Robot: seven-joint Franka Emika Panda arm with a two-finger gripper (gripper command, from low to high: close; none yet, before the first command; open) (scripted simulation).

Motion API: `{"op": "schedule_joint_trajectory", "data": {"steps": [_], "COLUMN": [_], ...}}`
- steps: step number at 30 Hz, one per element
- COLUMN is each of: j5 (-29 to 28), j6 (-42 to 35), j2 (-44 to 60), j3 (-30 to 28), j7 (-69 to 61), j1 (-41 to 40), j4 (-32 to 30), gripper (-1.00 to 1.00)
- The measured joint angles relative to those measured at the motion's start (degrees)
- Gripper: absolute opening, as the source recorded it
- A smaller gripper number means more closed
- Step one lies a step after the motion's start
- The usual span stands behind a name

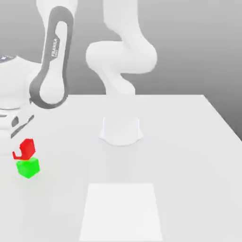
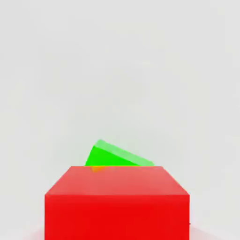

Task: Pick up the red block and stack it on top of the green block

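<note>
White table (image 1: 189, 142) under even light, plain grey backdrop (image 1: 198, 47).

A plain white table (image 1: 189, 142) carried everything. The green block (image 1: 28, 168) sat directly on it, close to the edge at the exterior view's left. The arm's round white base (image 1: 121, 130) stood on the table toward the far edge, about midway along it. A flat, brighter white square patch (image 1: 122, 211) lay on the surface by the near edge, in line with that base.

Red block (image 2: 117, 202) large and close, a green block (image 2: 112, 155) corner behind its upper edge, on pale surface (image 2: 117, 70).
</note>
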Motion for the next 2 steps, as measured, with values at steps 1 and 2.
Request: {"op": "schedule_joint_trajectory", "data": {"steps": [1, 2], "j5": [0.0, 0.0], "j6": [0.0, 0.0], "j2": [0.0, 0.0], "j3": [0.0, 0.0], "j7": [0.0, 0.0], "j1": [0.0, 0.0], "j4": [0.0, 0.0], "gripper": [1.0, 1.0]}}
